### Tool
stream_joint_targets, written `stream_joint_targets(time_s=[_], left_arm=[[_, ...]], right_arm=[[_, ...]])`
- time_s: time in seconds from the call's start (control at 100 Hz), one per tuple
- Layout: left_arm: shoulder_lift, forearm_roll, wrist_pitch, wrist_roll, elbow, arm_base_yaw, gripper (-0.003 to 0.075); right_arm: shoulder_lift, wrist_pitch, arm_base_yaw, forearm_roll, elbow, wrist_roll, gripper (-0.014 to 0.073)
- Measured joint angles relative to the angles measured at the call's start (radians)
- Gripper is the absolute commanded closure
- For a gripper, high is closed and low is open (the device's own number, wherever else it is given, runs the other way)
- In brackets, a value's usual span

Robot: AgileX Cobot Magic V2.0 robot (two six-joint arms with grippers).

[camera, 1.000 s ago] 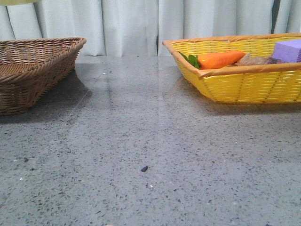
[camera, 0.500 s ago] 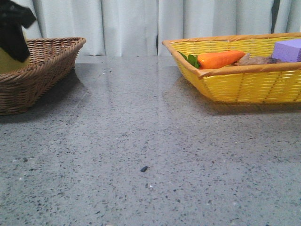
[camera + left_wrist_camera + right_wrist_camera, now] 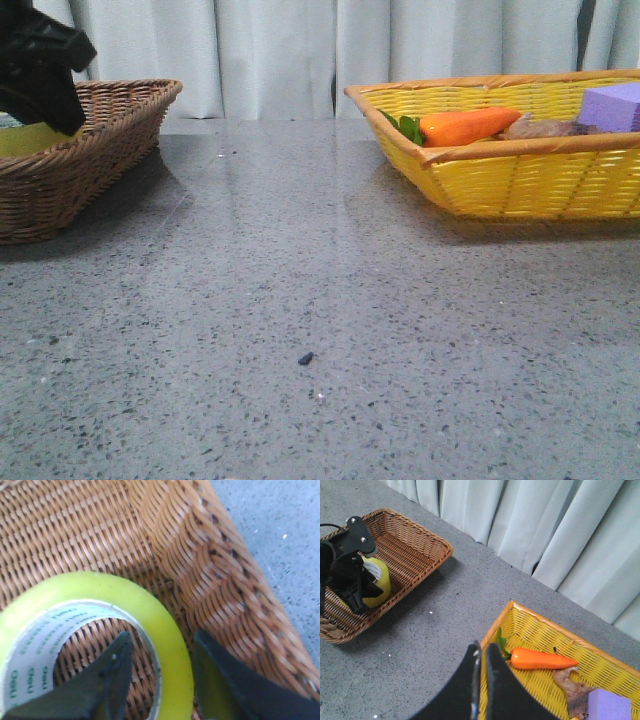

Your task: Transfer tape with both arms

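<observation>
The tape (image 3: pixel 25 140), a yellow roll with a white core and green lettering, sits low inside the brown wicker basket (image 3: pixel 120 110) at the far left. My left gripper (image 3: pixel 50 110) is opening around its wall. In the left wrist view one finger (image 3: pixel 112 675) is inside the core and the other (image 3: pixel 225 680) is outside the yellow rim (image 3: pixel 170 630), over the basket floor (image 3: pixel 90 535). The right wrist view shows the left gripper (image 3: pixel 362 592) on the tape (image 3: pixel 380 580). My right gripper (image 3: pixel 481 652) is shut and empty, high above the table.
A yellow basket (image 3: pixel 520 180) at the right holds a carrot (image 3: pixel 470 125), a brown scrap and a purple block (image 3: pixel 612 105). A small dark speck (image 3: pixel 307 357) lies on the grey stone table between the baskets. Curtains hang behind.
My left gripper came down from above the view with the tape and has lowered it into the brown basket. The right side has not changed.
</observation>
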Motion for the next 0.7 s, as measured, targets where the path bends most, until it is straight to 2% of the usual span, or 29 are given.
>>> stream_joint_targets(time_s=[0.16, 0.3, 0.47, 0.7], left_arm=[[-0.103, -0.025, -0.005, 0.002, 0.0, 0.0, 0.0491], [-0.247, -0.082, -0.025, 0.002, 0.002, 0.0, 0.0602], [-0.432, -0.146, -0.058, 0.002, 0.039, 0.0, 0.0741], [-0.694, -0.187, -0.082, 0.002, 0.198, 0.0, 0.0741]], right_arm=[[-0.002, 0.0, 0.0, 0.0, 0.002, 0.015, 0.0666], [-0.037, -0.018, 0.0, -0.002, 0.056, 0.023, 0.0666], [-0.167, -0.098, 0.0, -0.002, 0.224, 0.045, 0.0666], [-0.499, -0.307, 0.0, -0.002, 0.591, 0.068, 0.0666]])
